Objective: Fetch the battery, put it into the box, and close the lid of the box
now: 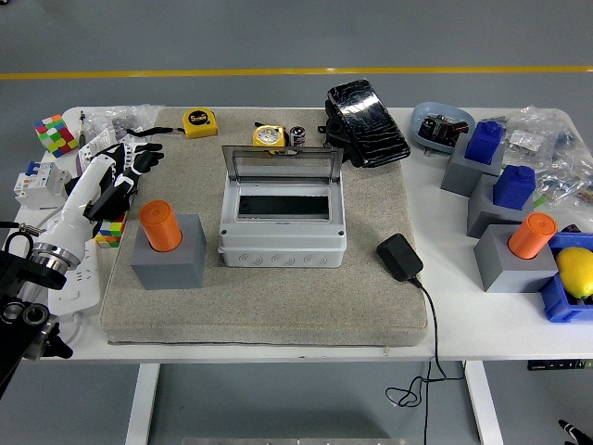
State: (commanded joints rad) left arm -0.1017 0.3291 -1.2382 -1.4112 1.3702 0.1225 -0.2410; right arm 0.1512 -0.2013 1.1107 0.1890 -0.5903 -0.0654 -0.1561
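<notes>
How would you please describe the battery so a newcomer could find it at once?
Start at the grey mat in the table's middle and find the grey box with its lid raised. Just left of that box stands the battery, an orange cylinder, in a grey block.

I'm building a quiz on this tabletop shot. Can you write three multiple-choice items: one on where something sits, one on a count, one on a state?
1. Where does the left orange battery stand?
A. inside the box
B. in a grey block left of the box
C. on the floor

2. How many orange cylinders show?
A. one
B. two
C. four

3. What is the state of the box lid?
A. raised open
B. shut flat
C. missing

Answers:
1 B, it rises from the grey block beside the grey box.
2 B, a second orange cylinder stands at the right.
3 A, the clear lid stands up behind the box's opening.
</notes>
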